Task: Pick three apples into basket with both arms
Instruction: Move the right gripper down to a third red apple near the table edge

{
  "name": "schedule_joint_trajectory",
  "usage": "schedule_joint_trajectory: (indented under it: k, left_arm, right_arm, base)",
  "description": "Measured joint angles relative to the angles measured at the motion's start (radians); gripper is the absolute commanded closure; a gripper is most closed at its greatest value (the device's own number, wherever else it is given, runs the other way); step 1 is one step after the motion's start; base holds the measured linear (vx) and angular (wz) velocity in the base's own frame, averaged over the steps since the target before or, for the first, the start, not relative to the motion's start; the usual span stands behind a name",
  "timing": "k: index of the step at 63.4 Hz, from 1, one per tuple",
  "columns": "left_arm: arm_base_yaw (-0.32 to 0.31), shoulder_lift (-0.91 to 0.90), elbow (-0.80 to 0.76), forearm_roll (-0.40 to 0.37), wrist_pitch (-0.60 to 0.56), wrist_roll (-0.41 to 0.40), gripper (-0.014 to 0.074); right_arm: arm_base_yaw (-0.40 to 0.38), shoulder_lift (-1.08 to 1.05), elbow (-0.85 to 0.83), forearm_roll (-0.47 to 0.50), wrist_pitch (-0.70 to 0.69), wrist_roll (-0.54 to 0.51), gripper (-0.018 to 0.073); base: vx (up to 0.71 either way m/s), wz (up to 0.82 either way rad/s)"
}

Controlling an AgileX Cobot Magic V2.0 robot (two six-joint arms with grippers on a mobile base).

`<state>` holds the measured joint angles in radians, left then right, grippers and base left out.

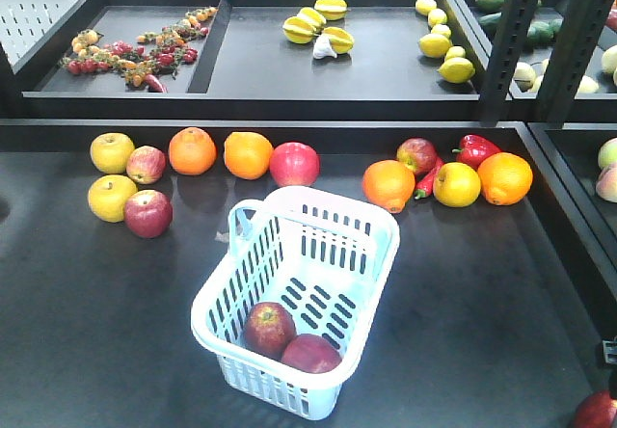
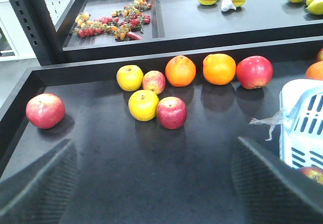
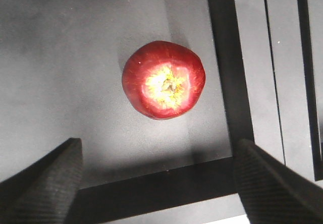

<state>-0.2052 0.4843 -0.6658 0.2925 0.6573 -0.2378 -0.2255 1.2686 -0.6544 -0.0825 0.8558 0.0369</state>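
Bright, even light falls from overhead onto my worktop [image 1: 87,332], and the dark surface throws back soft reflections under the fruit. My right wrist view is glary: a hot spot whitens the crown of the apple [image 3: 163,80], which stays sharp. My fingertips [image 3: 48,188] sit blurred at both wrist views' lower edges.

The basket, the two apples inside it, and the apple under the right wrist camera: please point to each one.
basket [image 1: 376,227]: front view, bare far rim.
left apple in basket [image 1: 269,329]: front view, middle of its skin.
right apple in basket [image 1: 310,354]: front view, its top.
dark red apple [image 3: 164,80]: right wrist view, yellowish stem end.
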Motion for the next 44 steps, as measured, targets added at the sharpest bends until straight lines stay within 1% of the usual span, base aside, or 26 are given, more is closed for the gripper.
schedule_joint_trajectory:
  k: [15,33,44]
  left_arm:
    - [0.0,0.0,0.0,0.0,0.0,0.0,0.0007]
    - [0.0,0.0,0.0,0.0,0.0,0.0,0.0007]
    - [0.0,0.0,0.0,0.0,0.0,0.0,0.0007]
  right_arm:
    - [0.0,0.041,0.061,-0.002,-0.054,0.02,-0.0022]
    - [0.0,0.105,0.064,-0.032,-0.117,0.034,-0.0022]
    - [0.0,0.169,0.064,-0.033,-0.157,0.037,-0.0022]
  base:
    - [0.0,0.0]
    - [0.0,0.0]
    - [0.0,0.0]
